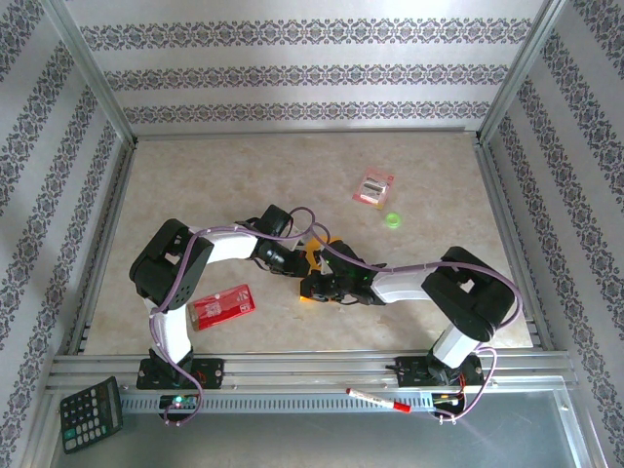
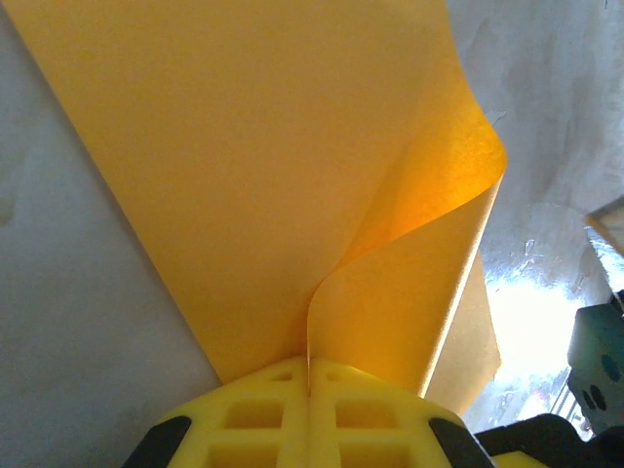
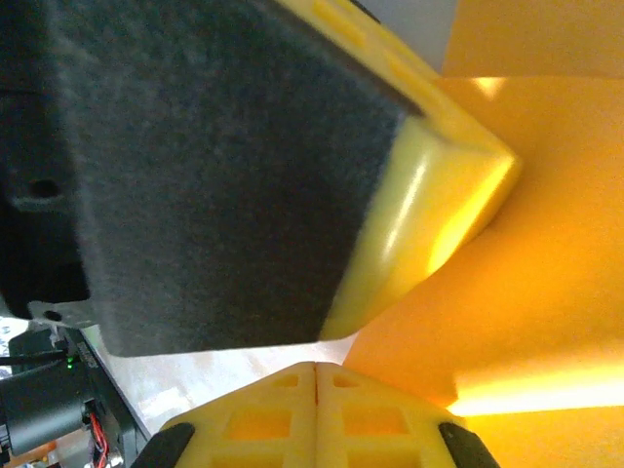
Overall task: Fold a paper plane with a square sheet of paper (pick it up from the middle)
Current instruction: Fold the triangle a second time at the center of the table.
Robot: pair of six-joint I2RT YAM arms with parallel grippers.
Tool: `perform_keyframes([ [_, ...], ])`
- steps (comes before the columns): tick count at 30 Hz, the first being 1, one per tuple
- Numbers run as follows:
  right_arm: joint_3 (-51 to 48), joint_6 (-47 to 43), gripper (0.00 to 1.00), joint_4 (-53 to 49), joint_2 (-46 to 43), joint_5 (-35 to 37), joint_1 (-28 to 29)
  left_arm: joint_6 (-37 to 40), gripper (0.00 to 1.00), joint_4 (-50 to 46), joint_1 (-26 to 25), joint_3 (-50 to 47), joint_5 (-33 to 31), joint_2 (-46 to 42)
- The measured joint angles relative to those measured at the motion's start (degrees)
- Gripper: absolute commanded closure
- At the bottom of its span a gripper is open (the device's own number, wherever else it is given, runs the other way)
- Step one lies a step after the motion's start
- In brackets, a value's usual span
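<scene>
left gripper (image 2: pixel 309 375): yellow fingers pressed together, clamped on the edge of the sheet of paper (image 2: pixel 253 166); the seam between the fingers meets the paper's fold line
right gripper (image 3: pixel 314 375): fingers together with no gap; paper lies just beside its right finger, cannot tell if any is pinched
sheet of paper: orange-yellow, resting on the table (image 1: pixel 195 185) mid-table between the two grippers; one flap curls up and over to the right in the left wrist view, the rest spreads flat away from the fingers
paper, top view: only small orange bits show (image 1: pixel 312 255), mostly hidden under the two wrists
grippers, top view: left (image 1: pixel 297 265) and right (image 1: pixel 327 283) meet almost touching, slightly near of table centre
right wrist view: the left gripper's dark pad (image 3: pixel 224 175) with yellow tip sits close above the right fingers, against the paper (image 3: pixel 546 292)
red packet (image 1: pixel 222 303): flat on the table, left of the grippers, near the left arm
pink-and-white packet (image 1: pixel 372 186): farther back, right of centre
green round thing (image 1: pixel 392 220): just near of that packet
calculator (image 1: pixel 91 413): bottom left, off the table
red marker (image 1: pixel 378 400): on the front rail
</scene>
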Motion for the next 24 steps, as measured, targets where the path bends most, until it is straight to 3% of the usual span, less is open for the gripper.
perform_keyframes([
  [24, -1.1, 0.0, 0.98, 3.6, 2.4, 0.4, 0.0, 0.0, 1.0, 0.0, 0.0, 0.0, 0.0, 0.0],
])
